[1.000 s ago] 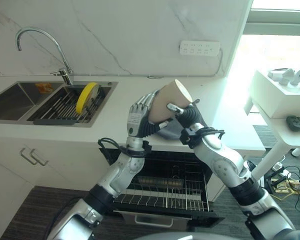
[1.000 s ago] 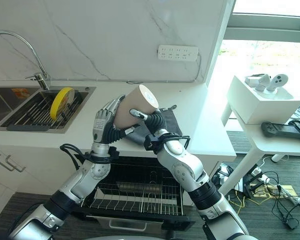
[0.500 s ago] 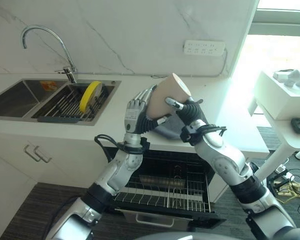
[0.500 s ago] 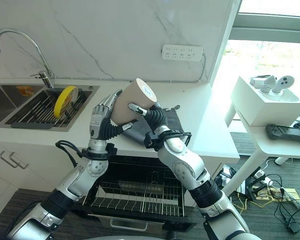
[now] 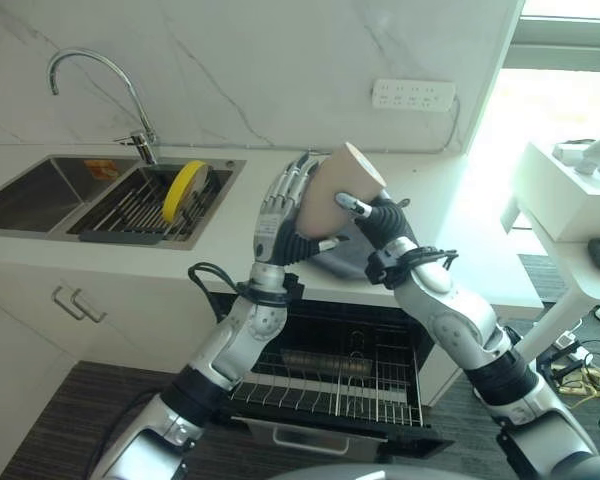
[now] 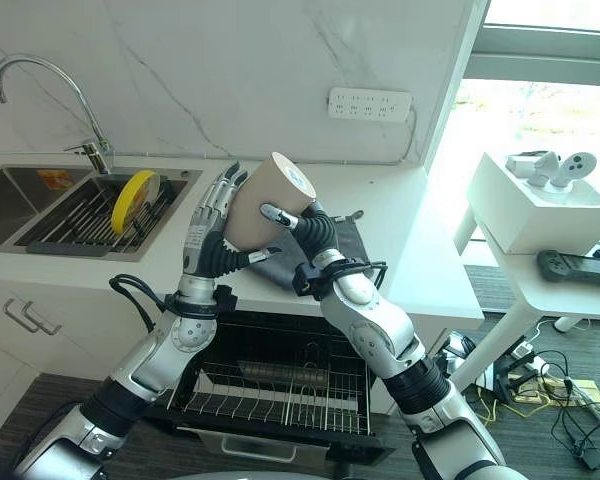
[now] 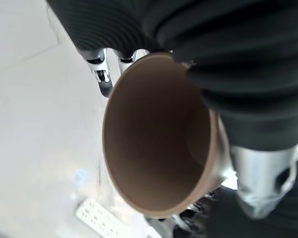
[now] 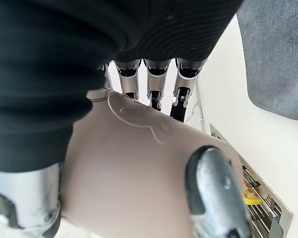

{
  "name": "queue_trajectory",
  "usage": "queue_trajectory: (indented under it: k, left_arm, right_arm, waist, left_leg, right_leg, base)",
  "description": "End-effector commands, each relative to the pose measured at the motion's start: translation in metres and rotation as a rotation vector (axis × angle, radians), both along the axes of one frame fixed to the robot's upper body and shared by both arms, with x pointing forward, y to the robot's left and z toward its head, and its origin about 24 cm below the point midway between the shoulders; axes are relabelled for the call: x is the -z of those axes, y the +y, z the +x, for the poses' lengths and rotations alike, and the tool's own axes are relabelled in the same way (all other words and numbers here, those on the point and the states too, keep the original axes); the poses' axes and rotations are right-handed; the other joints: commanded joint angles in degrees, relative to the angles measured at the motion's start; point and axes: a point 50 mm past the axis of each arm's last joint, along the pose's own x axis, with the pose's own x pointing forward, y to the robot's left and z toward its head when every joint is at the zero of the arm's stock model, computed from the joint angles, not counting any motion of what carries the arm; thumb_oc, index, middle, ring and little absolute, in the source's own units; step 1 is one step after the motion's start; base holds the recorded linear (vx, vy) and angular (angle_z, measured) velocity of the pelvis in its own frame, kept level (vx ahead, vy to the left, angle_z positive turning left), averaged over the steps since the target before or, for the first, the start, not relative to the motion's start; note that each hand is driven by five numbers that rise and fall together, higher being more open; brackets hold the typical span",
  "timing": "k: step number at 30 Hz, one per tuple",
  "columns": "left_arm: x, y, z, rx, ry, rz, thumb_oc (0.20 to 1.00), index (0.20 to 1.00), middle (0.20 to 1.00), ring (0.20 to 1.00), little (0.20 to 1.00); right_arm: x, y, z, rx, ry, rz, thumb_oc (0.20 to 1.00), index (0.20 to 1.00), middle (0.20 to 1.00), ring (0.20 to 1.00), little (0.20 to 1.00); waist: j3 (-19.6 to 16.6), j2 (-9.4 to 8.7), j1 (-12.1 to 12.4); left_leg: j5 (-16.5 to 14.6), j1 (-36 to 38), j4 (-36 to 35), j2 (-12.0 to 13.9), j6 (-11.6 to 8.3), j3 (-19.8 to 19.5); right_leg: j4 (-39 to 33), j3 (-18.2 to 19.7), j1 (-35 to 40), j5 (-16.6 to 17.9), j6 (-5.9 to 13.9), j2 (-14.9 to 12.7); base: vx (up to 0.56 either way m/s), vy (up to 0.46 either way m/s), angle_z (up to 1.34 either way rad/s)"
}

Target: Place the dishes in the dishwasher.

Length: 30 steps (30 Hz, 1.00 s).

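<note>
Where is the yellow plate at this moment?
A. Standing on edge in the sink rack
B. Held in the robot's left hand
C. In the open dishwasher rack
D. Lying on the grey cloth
A: the yellow plate stands on edge among the bars of the sink rack.

A curved chrome faucet [image 5: 92,90] stands at the back edge of the white countertop [image 5: 420,215], beside the steel sink [image 5: 40,195] set into the counter's left part. On the marbled wall [image 6: 180,70] above the counter's back edge hangs a white power strip [image 5: 413,95], its cord running down to the counter. A grey cloth [image 6: 350,240] lies near the counter's front edge. Under the counter's left part, white cabinet doors [image 5: 20,330] carry metal handles [image 5: 77,304]. Right of the counter stands a white side table [image 6: 555,285] with a white box [image 6: 530,205] on it; game controllers [image 6: 555,165] rest on the box's top, and a dark controller [image 6: 578,265] lies at the table's near edge. Cables and a power strip [image 6: 540,385] lie on the dark floor under that table.
</note>
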Motion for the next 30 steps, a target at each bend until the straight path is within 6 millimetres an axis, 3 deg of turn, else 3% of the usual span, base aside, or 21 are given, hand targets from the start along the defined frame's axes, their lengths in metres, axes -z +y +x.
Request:
queue_trajectory:
  k: [1, 13, 19, 21, 23, 26, 27, 30]
  left_arm:
    - [-0.026, 0.002, 0.004, 0.068, -0.056, -0.03, 1.0, 1.0, 1.0, 1.0, 1.0]
    - [-0.018, 0.03, -0.005, 0.104, 0.091, -0.317, 1.0, 1.0, 1.0, 1.0, 1.0]
    - [-0.022, 0.064, -0.019, 0.161, 0.147, -0.511, 1.0, 1.0, 1.0, 1.0, 1.0]
    - [-0.033, 0.074, -0.026, 0.199, 0.115, -0.497, 1.0, 1.0, 1.0, 1.0, 1.0]
    - [-0.039, 0.077, -0.03, 0.219, 0.112, -0.455, 1.0, 1.0, 1.0, 1.0, 1.0]
    - [-0.04, 0.082, -0.026, 0.287, 0.203, -0.487, 1.0, 1.0, 1.0, 1.0, 1.0]
    - [-0.04, 0.08, -0.024, 0.324, 0.223, -0.485, 1.0, 1.0, 1.0, 1.0, 1.0]
    - [-0.039, 0.078, -0.023, 0.344, 0.255, -0.503, 1.0, 1.0, 1.0, 1.0, 1.0]
  right_arm:
    - [-0.068, 0.001, -0.008, -0.035, -0.302, 0.163, 0.2, 0.2, 0.2, 0.2, 0.2]
    - [-0.059, -0.034, -0.007, 0.078, -0.322, 0.13, 0.2, 0.2, 0.2, 0.2, 0.2]
    - [-0.056, -0.079, -0.018, 0.22, -0.413, 0.074, 0.2, 0.2, 0.2, 0.2, 0.2]
    - [-0.06, -0.097, -0.027, 0.278, -0.481, 0.05, 0.2, 0.2, 0.2, 0.2, 0.2]
    - [-0.059, -0.107, -0.035, 0.296, -0.502, 0.046, 0.2, 0.2, 0.2, 0.2, 0.2]
    - [-0.055, -0.119, -0.044, 0.3, -0.563, 0.031, 0.2, 0.2, 0.2, 0.2, 0.2]
    - [-0.056, -0.12, -0.044, 0.293, -0.579, 0.015, 0.2, 0.2, 0.2, 0.2, 0.2]
    - [-0.057, -0.121, -0.046, 0.274, -0.598, -0.035, 0.2, 0.2, 0.2, 0.2, 0.2]
  waist:
    - [0.7, -2.69, 0.4]
    - [1.2, -2.47, 0.9]
    - [3.5, -2.56, 1.3]
    - [5.3, -3.41, 1.1]
    - [5.9, -3.7, 0.7]
    - [8.1, -3.08, 0.7]
    - [8.3, -3.03, 0.7]
    - [8.1, -3.07, 0.5]
  left_leg:
    - [-2.3, -1.9, -0.1, -0.8, 2.73, 1.5]
    - [-2.2, -1.8, -0.1, -1.1, 2.83, 1.8]
    - [-1.9, -1.5, -0.1, -3.2, 3.96, 2.2]
    - [-2.3, -2.1, -0.1, -4.1, 4.34, 1.4]
    - [-2.7, -2.5, -0.1, -4.4, 4.84, 1.0]
    - [-1.1, -3.9, -0.1, -2.8, 6.14, 2.1]
    - [-0.4, -4.6, -0.1, -2.4, 5.89, 2.4]
    - [1.0, -5.9, 0.1, -1.2, 4.08, 4.1]
  right_leg:
    - [0.4, -2.6, 7.1, -7.6, 4.85, -6.4]
    - [0.4, -3.1, 7.1, -7.6, 4.66, -6.3]
    - [0.4, -3.1, 6.1, -5.7, 6.18, -8.2]
    - [0.4, -3.7, 4.4, -3.0, 7.92, -9.8]
    - [0.7, -4.0, 4.3, -2.4, 8.1, -9.5]
    - [13.7, -6.1, 1.0, -7.2, 6.54, -8.4]
    - [12.1, -5.7, 1.2, -8.9, 5.91, -7.6]
    - [6.5, -6.3, 3.9, -9.5, 4.28, -5.8]
  base:
    - [0.0, 0.0, 0.0]
    - [0.0, 0.016, 0.0]
    - [0.02, 0.129, -0.01]
    - [-0.02, 0.085, -0.07]
    - [-0.06, -0.039, -0.06]
    - [-0.21, -0.227, -0.22]
    - [-0.15, -0.303, -0.39]
    - [-0.03, -0.29, -0.23]
